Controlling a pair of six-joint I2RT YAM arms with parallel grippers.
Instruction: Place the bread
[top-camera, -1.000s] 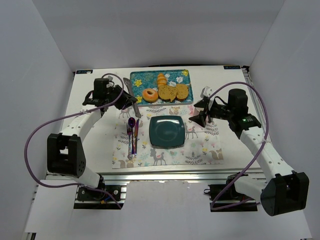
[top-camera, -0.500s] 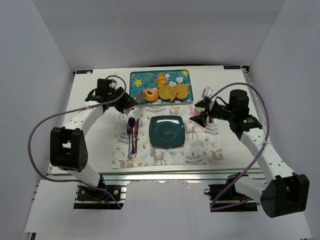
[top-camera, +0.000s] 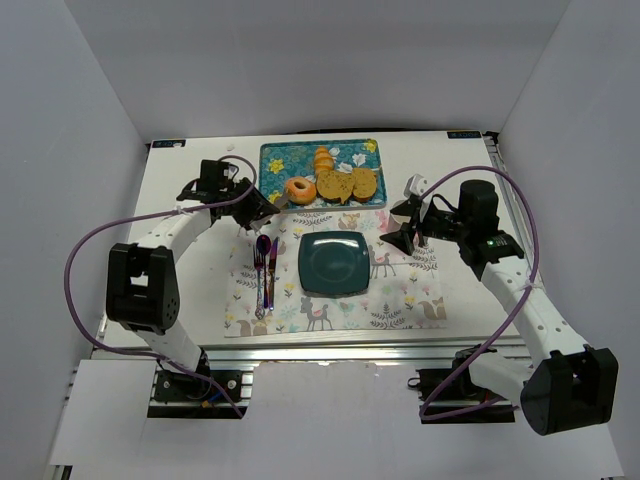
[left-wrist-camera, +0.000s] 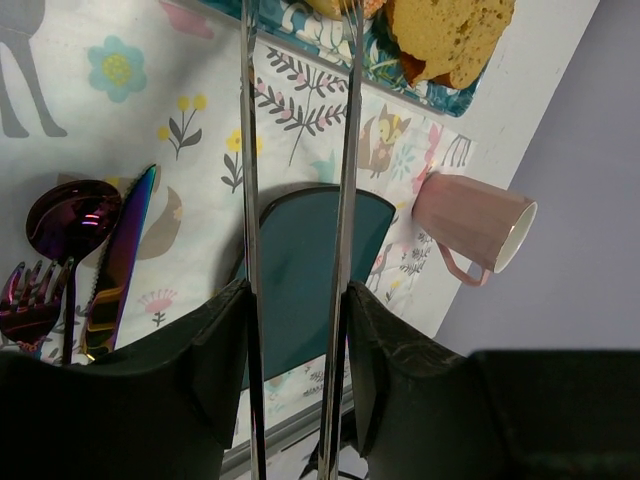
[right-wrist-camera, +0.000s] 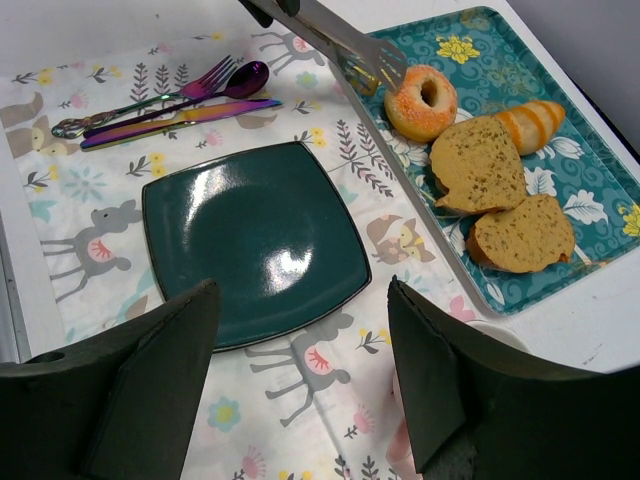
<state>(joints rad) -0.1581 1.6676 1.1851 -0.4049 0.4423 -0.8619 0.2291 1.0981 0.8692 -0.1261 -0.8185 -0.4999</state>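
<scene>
The bread (top-camera: 299, 189) is a small golden-orange ring on the left part of the teal floral tray (top-camera: 275, 152); it also shows in the right wrist view (right-wrist-camera: 421, 101). My left gripper (top-camera: 250, 205) (left-wrist-camera: 297, 330) holds metal tongs (left-wrist-camera: 345, 200). The tongs' tips (right-wrist-camera: 340, 45) lie at the tray's near-left edge, just beside the bread and apart from it. The dark teal plate (top-camera: 334, 263) (right-wrist-camera: 250, 235) lies bare on the placemat. My right gripper (top-camera: 398, 226) (right-wrist-camera: 300, 290) is open and holds nothing, above the plate's right side.
Two brown toast slices (right-wrist-camera: 485, 165) and a small orange bun (right-wrist-camera: 535, 122) lie on the tray right of the bread. A fork, spoon and knife (top-camera: 265, 265) lie left of the plate. A pink cup (left-wrist-camera: 475, 215) stands upright by the tray's right end.
My left gripper has lowered the tongs, bringing the tips to the tray's edge beside the bread. The right arm has barely moved.
</scene>
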